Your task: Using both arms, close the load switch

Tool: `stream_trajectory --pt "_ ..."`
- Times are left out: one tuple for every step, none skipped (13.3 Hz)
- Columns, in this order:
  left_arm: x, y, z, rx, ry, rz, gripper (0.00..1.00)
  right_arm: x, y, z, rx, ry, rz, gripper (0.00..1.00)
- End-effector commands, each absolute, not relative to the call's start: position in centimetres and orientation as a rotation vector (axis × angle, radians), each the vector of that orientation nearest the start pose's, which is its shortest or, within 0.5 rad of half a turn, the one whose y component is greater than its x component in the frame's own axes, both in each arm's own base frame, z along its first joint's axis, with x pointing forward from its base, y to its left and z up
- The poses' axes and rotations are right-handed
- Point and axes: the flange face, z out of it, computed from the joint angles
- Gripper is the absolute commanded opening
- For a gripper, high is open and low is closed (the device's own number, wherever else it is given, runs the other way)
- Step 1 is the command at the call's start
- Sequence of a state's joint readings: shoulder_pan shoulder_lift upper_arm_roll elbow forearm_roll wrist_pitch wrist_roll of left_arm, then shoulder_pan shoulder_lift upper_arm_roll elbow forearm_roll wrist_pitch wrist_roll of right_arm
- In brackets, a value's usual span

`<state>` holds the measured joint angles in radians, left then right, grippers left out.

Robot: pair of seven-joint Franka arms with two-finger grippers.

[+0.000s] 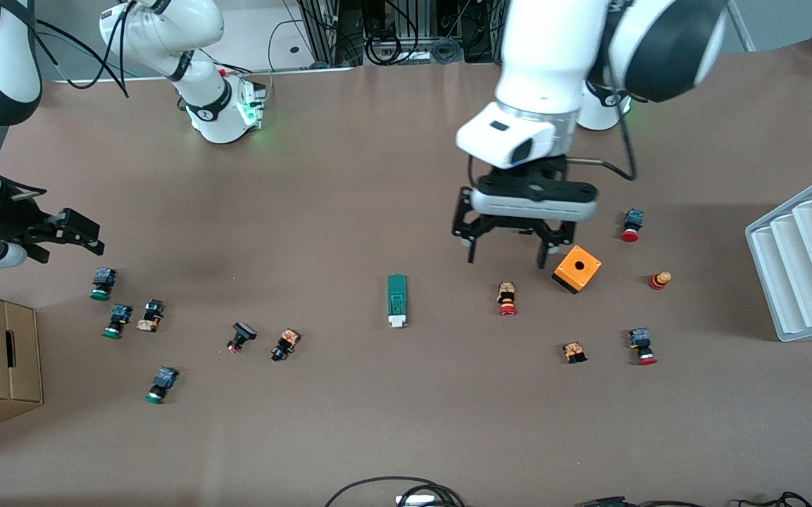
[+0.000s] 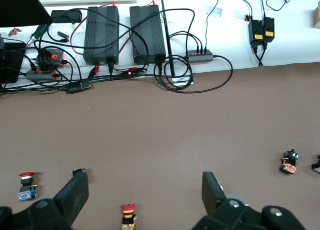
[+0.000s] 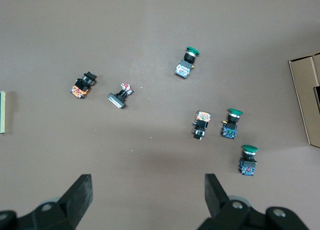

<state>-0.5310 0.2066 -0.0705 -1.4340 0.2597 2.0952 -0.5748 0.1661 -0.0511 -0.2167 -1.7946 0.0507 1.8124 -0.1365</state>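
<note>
One slim green rect. load switch (image 1: 396,301), white tab, matte brown table (image 1: 349,176).

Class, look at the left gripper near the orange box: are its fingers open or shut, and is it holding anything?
Open and empty. The left gripper hangs beside the orange box, its fingers spread wide with nothing held between them.
</note>
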Motion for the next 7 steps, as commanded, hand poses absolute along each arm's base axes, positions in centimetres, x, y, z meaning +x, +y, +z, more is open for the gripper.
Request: stream_trajectory --pt "56.2 -31.8 63.6 -3.119 0.16 -0.785 1.0 55.8 -2.9 57.2 -3.109 -0.12 -0.13 1.0" --pt "57.1 -29.8 63.8 -3.139 0.127 -0.765 1.0 55.8 -2.9 57.2 -3.108 -0.119 -0.128 1.0" --pt "57.4 -28.0 64.5 -3.149 0.104 -0.756 1.0 55.8 -2.9 57.2 -3.108 -0.119 -0.13 1.0" --pt "58.2 -25.8 64.4 -3.146 0.051 -0.73 1.0 55.8 -2.8 57.2 -3.107 -0.122 -0.13 1.0" --pt "58.6 -23.5 64.6 -3.139 -0.002 -0.699 1.0 55.8 -2.8 57.2 -3.107 -0.122 -0.13 1.0" --pt "59.1 -21.7 64.2 -3.136 -0.034 -0.658 1.0 55.8 -2.8 57.2 -3.107 -0.122 -0.13 1.0" --pt "59.3 -20.3 64.2 -3.15 -0.066 -0.629 1.0 55.8 -2.9 57.2 -3.108 -0.119 -0.13 1.0"
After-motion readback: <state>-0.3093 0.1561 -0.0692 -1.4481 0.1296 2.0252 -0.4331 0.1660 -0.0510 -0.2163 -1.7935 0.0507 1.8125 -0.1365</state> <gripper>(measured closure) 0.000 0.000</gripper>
